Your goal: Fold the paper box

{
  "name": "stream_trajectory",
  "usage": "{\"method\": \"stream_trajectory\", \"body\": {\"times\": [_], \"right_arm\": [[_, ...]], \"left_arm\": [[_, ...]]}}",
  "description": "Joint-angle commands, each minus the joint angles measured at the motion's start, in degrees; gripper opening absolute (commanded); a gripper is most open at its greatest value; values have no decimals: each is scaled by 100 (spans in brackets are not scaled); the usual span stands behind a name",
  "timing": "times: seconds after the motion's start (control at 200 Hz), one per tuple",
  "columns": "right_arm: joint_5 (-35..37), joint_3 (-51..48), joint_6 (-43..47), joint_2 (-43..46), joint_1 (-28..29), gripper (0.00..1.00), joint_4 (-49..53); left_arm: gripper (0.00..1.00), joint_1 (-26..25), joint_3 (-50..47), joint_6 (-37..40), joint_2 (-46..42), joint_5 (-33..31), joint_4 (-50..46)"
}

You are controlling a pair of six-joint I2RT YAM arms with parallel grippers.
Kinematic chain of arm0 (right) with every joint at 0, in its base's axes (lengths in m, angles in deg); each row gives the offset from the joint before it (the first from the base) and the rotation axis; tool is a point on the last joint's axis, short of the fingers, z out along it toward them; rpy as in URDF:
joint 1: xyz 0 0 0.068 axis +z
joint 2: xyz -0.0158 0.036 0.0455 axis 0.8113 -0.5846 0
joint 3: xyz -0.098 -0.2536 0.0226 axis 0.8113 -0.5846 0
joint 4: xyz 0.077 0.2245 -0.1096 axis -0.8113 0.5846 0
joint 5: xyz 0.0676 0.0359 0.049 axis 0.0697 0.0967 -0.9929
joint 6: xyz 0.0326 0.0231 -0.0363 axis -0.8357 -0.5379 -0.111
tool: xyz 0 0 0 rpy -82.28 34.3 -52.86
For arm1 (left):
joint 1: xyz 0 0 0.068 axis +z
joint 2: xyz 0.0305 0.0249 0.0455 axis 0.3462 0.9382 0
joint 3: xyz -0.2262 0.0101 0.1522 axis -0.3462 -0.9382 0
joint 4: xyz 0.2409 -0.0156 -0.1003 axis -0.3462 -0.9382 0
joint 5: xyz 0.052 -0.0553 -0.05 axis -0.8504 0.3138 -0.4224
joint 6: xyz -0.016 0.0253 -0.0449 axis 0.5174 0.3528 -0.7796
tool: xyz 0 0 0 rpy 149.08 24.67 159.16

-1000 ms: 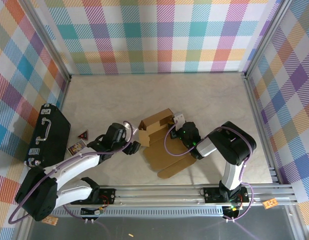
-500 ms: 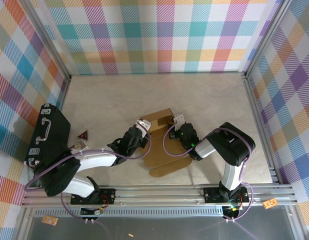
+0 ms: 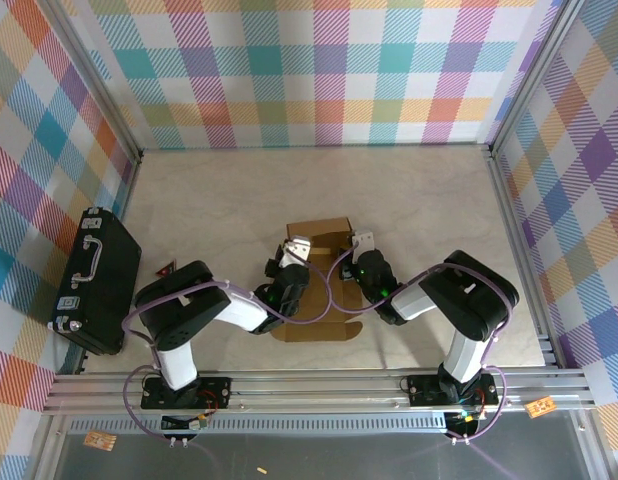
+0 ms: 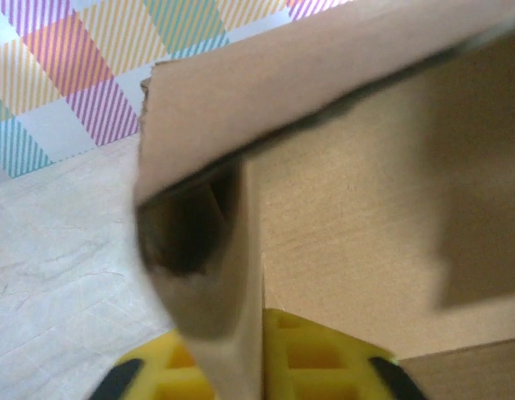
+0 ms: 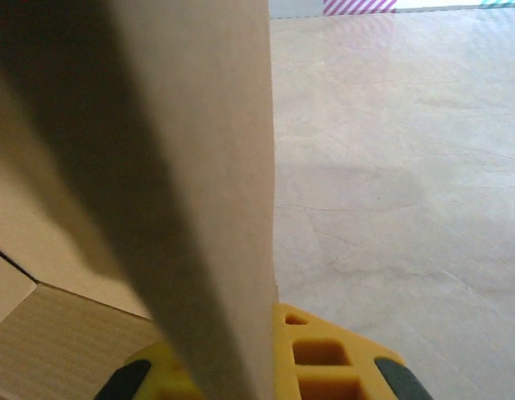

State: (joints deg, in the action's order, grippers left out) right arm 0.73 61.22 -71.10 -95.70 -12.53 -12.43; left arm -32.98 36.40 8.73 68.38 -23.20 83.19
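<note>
**Paper box** (image 3: pixel 324 236): lay near the middle of the tabletop (image 3: pixel 239 190), between the two arms and half erected. Far panels raised into a hollow shape, near flaps flat toward the arm bases. Not yet closed, and judged roughly midway through folding.

**Left pincer** (image 3: pixel 297 250): set against the left side of the raised part. In the left wrist view, sat astride a thin upright wall (image 4: pixel 237 333) running down into the yellow body, beneath a bent-over flap (image 4: pixel 324 92). Cannot tell whether clamped or merely straddling, for want of visible fingertips. Probably placed there to keep that wall vertical while the opposite side was worked.

**Right pincer** (image 3: pixel 361 245): set against the right side, mirroring the left. In the right wrist view, met a tall panel (image 5: pixel 182 167) edge-on, rising from the yellow body. Nearly closed. Likely positioned to brace the panel so that the walls stood square for tucking.

**Black case** (image 3: pixel 94 280): stood well apart at the left edge, with no role in the fold.
</note>
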Motion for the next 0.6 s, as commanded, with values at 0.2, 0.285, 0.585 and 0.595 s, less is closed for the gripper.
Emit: {"method": "stream_trajectory", "body": {"times": [0.2, 0.285, 0.585, 0.595], "right_arm": [[-668, -91, -223, -30, 287, 0, 95], [-589, -26, -197, -50, 296, 4, 194], [99, 207, 109, 172, 313, 34, 462], [99, 232, 134, 167, 313, 35, 475]], "left_arm": [[45, -47, 162, 7, 814, -637, 982], [13, -53, 26, 571, 1002, -666, 1893], [0, -51, -58, 895, 843, -485, 1877], [0, -52, -64, 877, 850, -487, 1873]]}}
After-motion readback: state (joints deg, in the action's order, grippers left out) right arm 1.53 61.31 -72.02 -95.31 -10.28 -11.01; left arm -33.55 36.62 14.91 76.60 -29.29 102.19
